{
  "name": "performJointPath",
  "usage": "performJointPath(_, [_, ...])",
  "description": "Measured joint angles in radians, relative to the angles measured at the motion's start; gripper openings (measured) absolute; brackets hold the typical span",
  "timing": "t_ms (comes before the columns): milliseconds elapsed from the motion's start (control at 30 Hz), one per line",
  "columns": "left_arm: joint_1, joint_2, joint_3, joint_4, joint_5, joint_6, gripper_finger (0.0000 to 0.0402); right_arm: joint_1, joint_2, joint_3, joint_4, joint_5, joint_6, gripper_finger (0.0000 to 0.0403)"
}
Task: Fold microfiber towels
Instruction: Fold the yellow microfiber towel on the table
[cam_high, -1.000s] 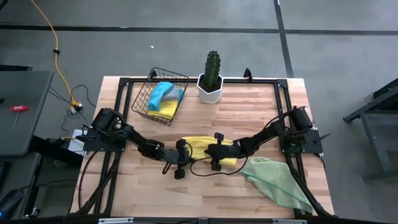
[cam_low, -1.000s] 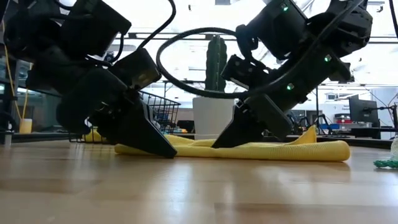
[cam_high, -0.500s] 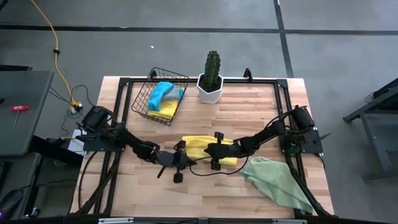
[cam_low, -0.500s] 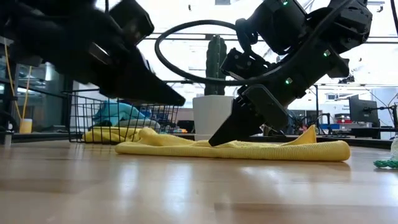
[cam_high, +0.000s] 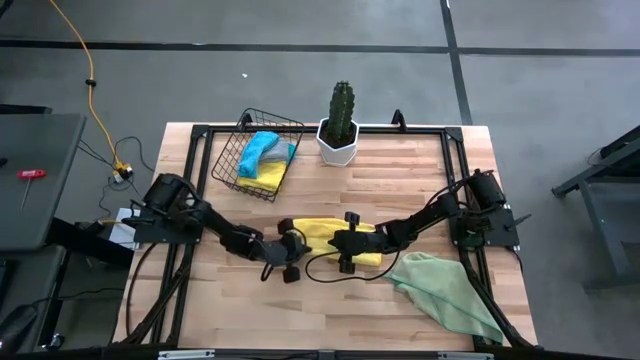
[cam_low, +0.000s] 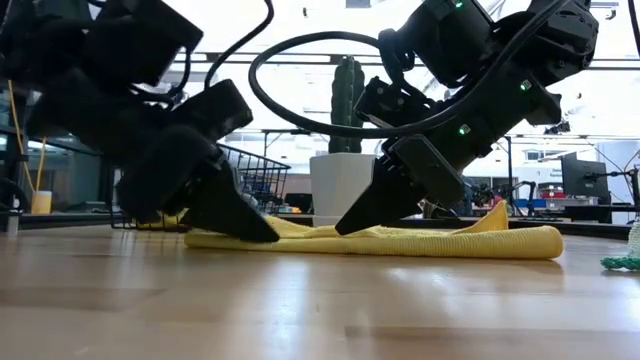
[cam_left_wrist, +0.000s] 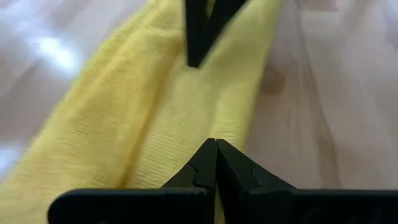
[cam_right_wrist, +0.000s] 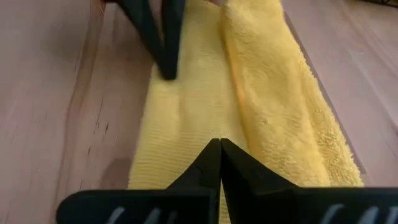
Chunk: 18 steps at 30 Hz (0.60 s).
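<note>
The yellow towel (cam_high: 338, 242) lies on the table (cam_high: 400, 180) in front of the cactus pot (cam_high: 338, 142), already doubled into a long strip, so the step in hand looks like the pressing or next fold of that strip. The left gripper (cam_low: 262, 234) has its fingers pinched shut, tip down on the strip's end nearer the basket (cam_high: 256, 155); the wrist views show no cloth between them. The right gripper (cam_low: 345, 227), likewise closed with nothing in it, presses its tip on the strip a little farther from the basket, close to the left one. A green towel (cam_high: 447, 291) waits crumpled on the far side of the yellow one from the basket, and folded blue and yellow cloths sit inside the basket. Next, I judge, a gripper must open and nip an end of the strip, then carry it over the other end; the pile is soft and may slip or bunch.
</note>
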Motion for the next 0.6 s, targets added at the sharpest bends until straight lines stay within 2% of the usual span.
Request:
performJointPath(333, [0.009,0.053,0.004,0.022,-0.005,-0.038,0.0,-0.005,0.0,0.0,-0.006,0.003,0.0,0.0])
performJointPath(467, [0.009,0.054,0.002,0.044,-0.003,-0.025,0.0,-0.011,-0.001,0.0,-0.073,0.075,0.032,0.0])
performJointPath(600, [0.009,0.055,0.002,0.044,-0.002,-0.024,0.0,-0.041,-0.002,0.0,-0.104,0.087,0.049,0.0])
